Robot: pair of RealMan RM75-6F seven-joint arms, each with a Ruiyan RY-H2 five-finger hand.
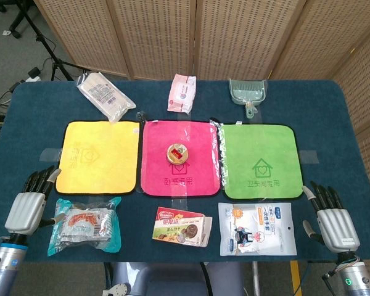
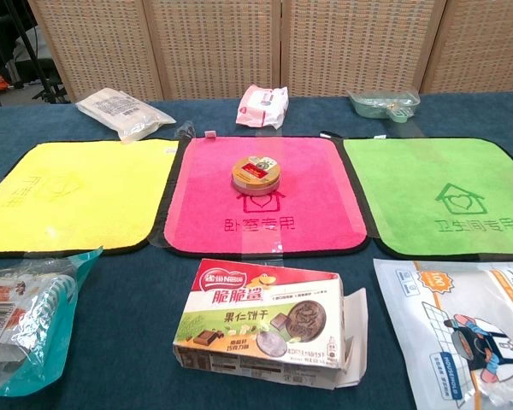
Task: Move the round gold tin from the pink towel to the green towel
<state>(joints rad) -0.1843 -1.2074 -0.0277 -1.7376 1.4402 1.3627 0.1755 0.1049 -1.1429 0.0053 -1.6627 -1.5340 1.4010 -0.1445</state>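
Note:
The round gold tin [image 1: 177,153] [image 2: 256,173] with a red label on its lid sits in the middle of the pink towel [image 1: 154,166] [image 2: 308,201]. To its right lies the green towel [image 1: 259,160] [image 2: 445,201], with nothing on it. My left hand [image 1: 32,202] hovers open above the table's near left edge, fingers pointing away. At the near right edge my right hand [image 1: 332,216] hovers open the same way. Both hands are far from the tin and hold nothing. The chest view shows neither hand.
A yellow towel [image 1: 98,155] [image 2: 77,192] lies left of the pink one. Along the near edge sit a teal snack bag [image 1: 83,225], a biscuit box [image 1: 182,226] [image 2: 269,316] and a white pouch [image 1: 258,229]. At the back are a clear packet [image 1: 105,94], a pink pack [image 1: 182,92] and a green dustpan [image 1: 248,92].

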